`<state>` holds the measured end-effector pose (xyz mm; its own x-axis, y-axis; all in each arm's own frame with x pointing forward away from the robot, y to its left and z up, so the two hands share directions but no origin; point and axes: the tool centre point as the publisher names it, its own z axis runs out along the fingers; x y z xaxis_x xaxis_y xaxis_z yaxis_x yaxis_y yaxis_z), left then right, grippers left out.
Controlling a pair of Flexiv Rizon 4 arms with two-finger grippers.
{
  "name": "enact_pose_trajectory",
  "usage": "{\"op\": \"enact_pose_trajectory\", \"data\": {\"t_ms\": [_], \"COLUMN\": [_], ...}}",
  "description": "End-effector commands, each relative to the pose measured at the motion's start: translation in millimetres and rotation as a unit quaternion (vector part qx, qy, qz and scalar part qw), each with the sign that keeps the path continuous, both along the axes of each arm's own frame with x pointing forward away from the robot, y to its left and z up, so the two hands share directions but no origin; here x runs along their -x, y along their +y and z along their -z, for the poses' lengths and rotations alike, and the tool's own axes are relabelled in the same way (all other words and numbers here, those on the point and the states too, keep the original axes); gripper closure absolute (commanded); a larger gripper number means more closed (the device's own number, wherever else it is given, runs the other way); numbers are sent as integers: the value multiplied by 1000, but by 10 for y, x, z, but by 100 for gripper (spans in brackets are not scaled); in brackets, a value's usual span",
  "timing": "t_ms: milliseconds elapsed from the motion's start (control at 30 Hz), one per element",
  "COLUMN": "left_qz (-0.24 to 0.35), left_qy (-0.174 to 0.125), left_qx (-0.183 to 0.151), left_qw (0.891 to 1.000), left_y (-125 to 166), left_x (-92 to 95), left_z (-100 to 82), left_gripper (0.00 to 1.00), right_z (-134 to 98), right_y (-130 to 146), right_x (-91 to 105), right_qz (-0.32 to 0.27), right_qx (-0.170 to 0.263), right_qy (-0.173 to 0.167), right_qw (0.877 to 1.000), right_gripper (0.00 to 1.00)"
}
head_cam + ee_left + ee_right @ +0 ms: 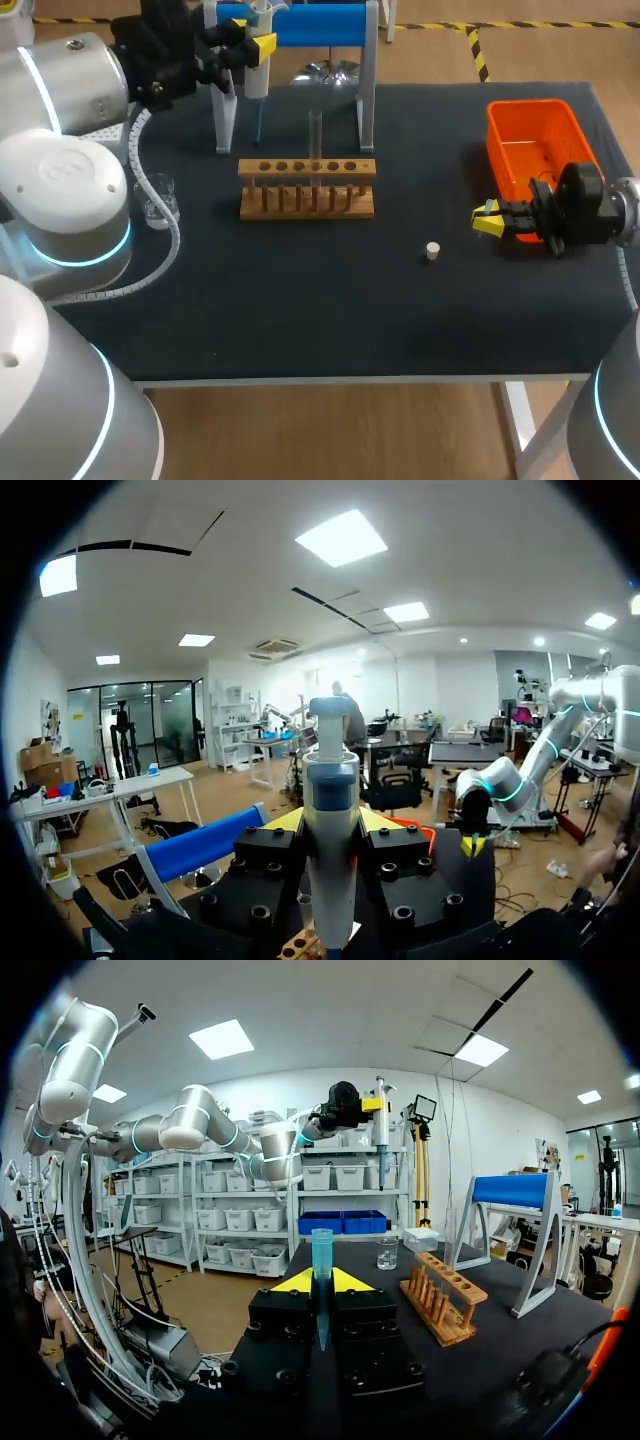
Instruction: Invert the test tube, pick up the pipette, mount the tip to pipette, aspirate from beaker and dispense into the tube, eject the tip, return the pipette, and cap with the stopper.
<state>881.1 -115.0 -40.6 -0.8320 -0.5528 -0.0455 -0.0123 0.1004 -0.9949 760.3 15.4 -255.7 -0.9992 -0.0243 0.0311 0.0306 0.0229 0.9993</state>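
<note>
Head view: my left pincer point(250, 45) is raised at the far side of the dark worktop point(300, 310), clamped on the grey-and-white pipette with a blue band point(257, 75), which hangs upright just beside the blue-barred stand point(320, 25); upright, I judge, so that its lower end is free for tip work. The clear glass test tube point(315, 135) stands mouth up in the wooden rack with a row of holes point(307, 200), ready to take liquid. The small clear glass beaker point(158, 198) sits near my left arm, within that arm's reach. The small white stopper point(432, 251) lies alone on the worktop, nearer my right pincer point(487, 220), which is raised just beside the orange plastic bin point(520, 108).

Left wrist view: the pipette point(331, 780) rises between my yellow fingertips point(283, 820), which press it from both sides, so the left pincer point(331, 820) is closed on its body below the plunger head.

Right wrist view: the right pincer point(321, 1282) is clamped on a translucent blue conical tip point(321, 1250), wide mouth up and point down; that pose suits offering it to the pipette point(380, 1110) held high ahead; I cannot tell whether the pipette already carries one. The beaker point(388, 1252) and rack point(445, 1305) stand beyond.
</note>
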Motion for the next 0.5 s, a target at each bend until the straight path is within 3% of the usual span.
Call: {"op": "enact_pose_trajectory", "data": {"t_ms": [33,167,500], "left_qz": [212,212,251], "left_qy": [18,18,23], "left_qx": [7,7,13], "left_qw": [977,977,968], "left_y": [69,69,-254], "left_x": [1,1,491], "left_z": [12,12,-159], "left_gripper": [100,100,100], "right_z": [-5,-5,-5], "right_y": [4,4,4], "right_x": [12,12,12], "right_qz": [2,2,2], "right_qx": [1,1,1], "right_qy": [-1,-1,-1], "right_qw": [1000,1000,1000], "right_gripper": [100,100,100]}}
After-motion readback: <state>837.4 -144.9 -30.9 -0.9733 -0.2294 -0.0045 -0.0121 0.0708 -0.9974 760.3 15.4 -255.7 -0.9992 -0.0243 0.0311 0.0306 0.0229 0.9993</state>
